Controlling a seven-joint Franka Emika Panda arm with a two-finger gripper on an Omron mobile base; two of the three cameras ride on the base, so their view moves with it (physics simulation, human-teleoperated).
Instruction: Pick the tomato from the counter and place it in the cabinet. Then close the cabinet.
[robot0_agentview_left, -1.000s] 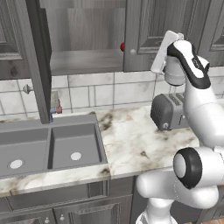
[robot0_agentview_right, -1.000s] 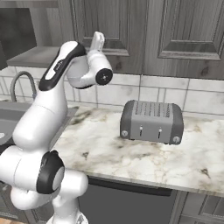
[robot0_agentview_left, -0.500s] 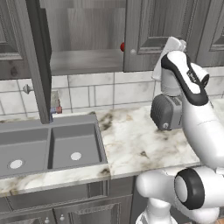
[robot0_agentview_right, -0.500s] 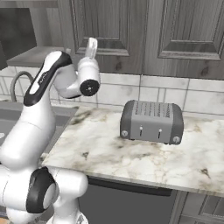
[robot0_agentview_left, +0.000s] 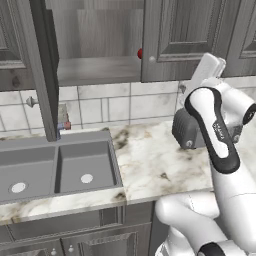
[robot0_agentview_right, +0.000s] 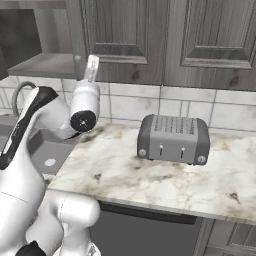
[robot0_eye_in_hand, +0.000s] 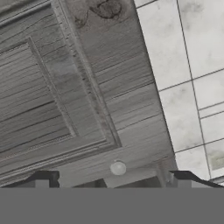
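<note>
Left base view: cabinet (robot0_agentview_left: 95, 55) open, one door (robot0_agentview_left: 42, 70) swung out edge-on toward the camera, the other door (robot0_agentview_left: 175, 37) shut. Tomato (robot0_agentview_left: 140, 53) sits on the grey shelf (robot0_agentview_left: 95, 70) inside the cabinet, at the shelf's right end, partly hidden behind the edge of the shut door, just left of that door's knob (robot0_agentview_left: 152, 58). Arm raised well right of the tomato, below the shut door's lower edge, hand angled up toward the cabinet; gripper itself can be made out at the top of the arm. Toaster (robot0_agentview_left: 187, 130) stands on the counter (robot0_agentview_left: 150, 160) below the cabinet, partly behind the arm. Sink (robot0_agentview_left: 55, 167) set in the counter, left of the toaster and under the open cabinet bay. Right base view: hand points up at the bottom of the shut door, gripper (robot0_agentview_right: 92, 64) close under it, near the knob (robot0_agentview_right: 77, 58); toaster (robot0_agentview_right: 173, 139) well apart from the hand. Hand view: two dark fingertips (robot0_eye_in_hand: 41, 179) at the frame bottom, spread wide apart, nothing between them; door panel (robot0_eye_in_hand: 65, 96) fills the space ahead, its knob (robot0_eye_in_hand: 117, 167) sits between the tips. Tiled wall (robot0_eye_in_hand: 192, 78) beside the door.
</note>
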